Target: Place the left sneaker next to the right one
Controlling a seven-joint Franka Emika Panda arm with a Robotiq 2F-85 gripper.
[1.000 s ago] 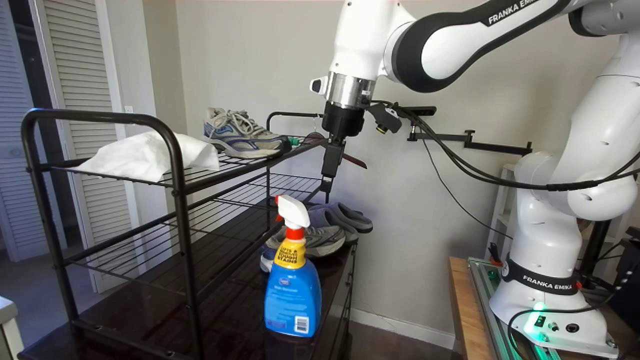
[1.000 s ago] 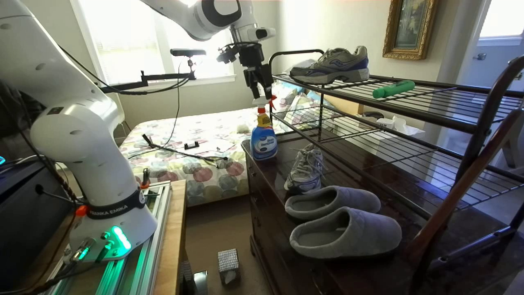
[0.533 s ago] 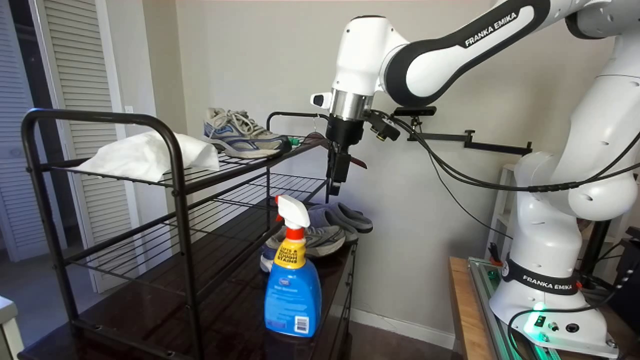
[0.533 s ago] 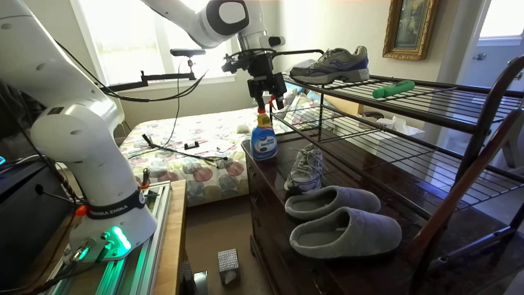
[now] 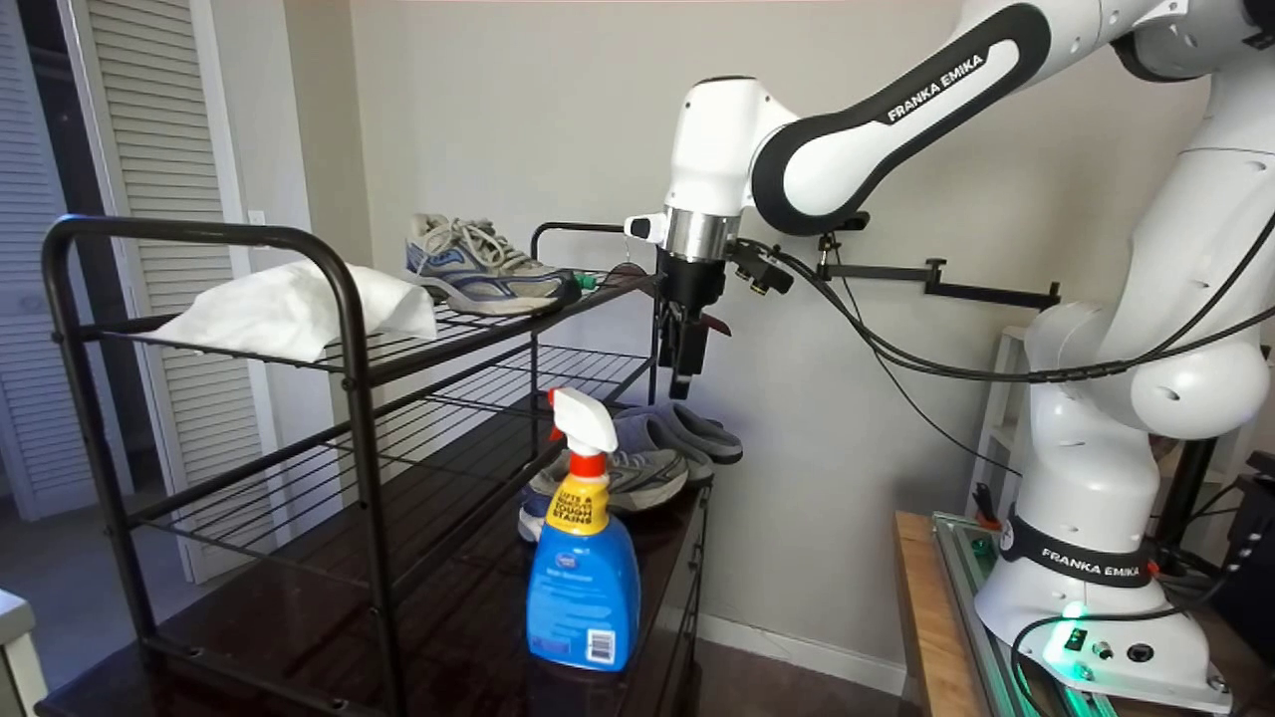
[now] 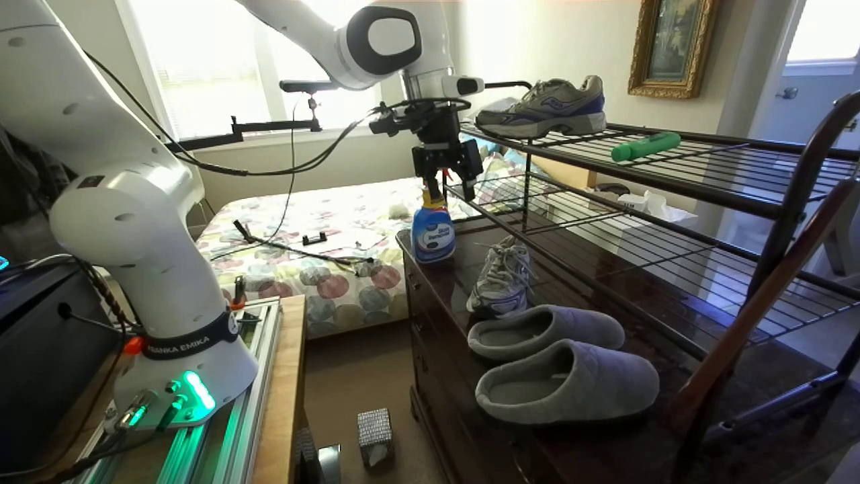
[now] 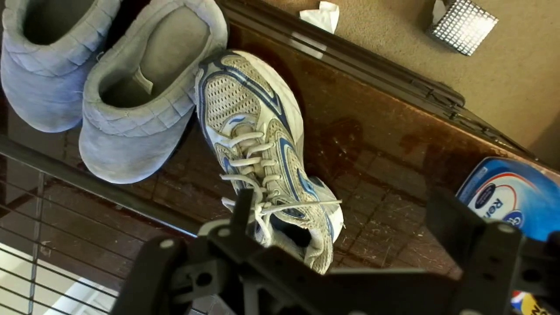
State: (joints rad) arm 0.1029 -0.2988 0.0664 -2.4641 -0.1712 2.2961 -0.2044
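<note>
Jaws spread wide apart, the black two-fingered pincer (image 6: 451,196) hangs higher than a grey mesh sneaker (image 7: 269,162) with blue trim and white laces, clear of it; my wrist view has the shoe's heel end partly hidden behind one jaw. That sneaker sits on the dark, glossy wooden dresser (image 7: 376,175), toe just beside a pair of grey quilted slippers (image 7: 124,148). I see a blue plastic spray bottle (image 5: 581,543) standing upright on the same surface, apart from the shoe. Up on the top shelf of a black metal rack (image 5: 189,232) rests a similar grey-and-blue sneaker (image 6: 545,111). Which one is the left, I can't tell.
</note>
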